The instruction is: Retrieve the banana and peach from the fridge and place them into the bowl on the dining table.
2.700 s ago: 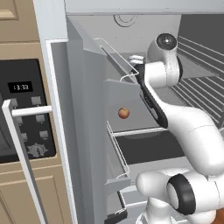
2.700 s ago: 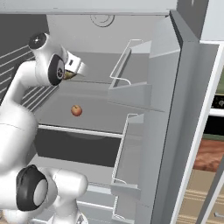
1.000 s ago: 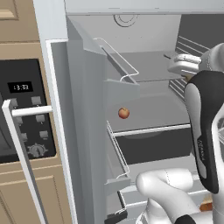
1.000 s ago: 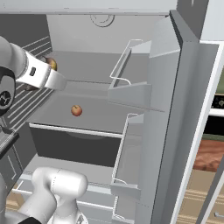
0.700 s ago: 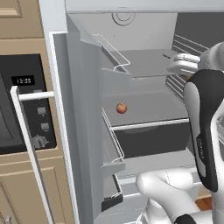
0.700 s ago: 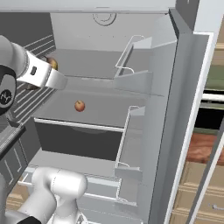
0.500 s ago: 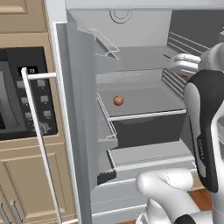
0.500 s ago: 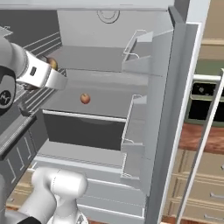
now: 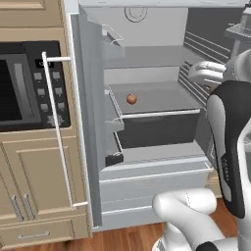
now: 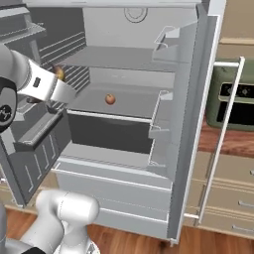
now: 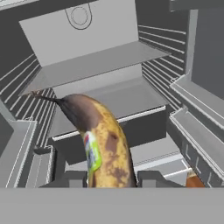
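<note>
Hand view shows you the pincer [image 11: 112, 178] clenched on the banana [image 11: 101, 144] before the open fridge [image 9: 147, 122], while the peach [image 9: 131, 99] sits on its shelf.

No legible text anywhere.
Sticker on the banana [image 11: 103, 148] shows green and red, unreadable; the oven [image 9: 29, 83] display is too small to read.

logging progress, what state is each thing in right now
tall silver-grey fridge: doors open
small round orange-red peach: resting on middle shelf, untouched
spotted brown-yellow banana: gripped between the fingers, off the shelves
black built-in oven: door shut
</note>
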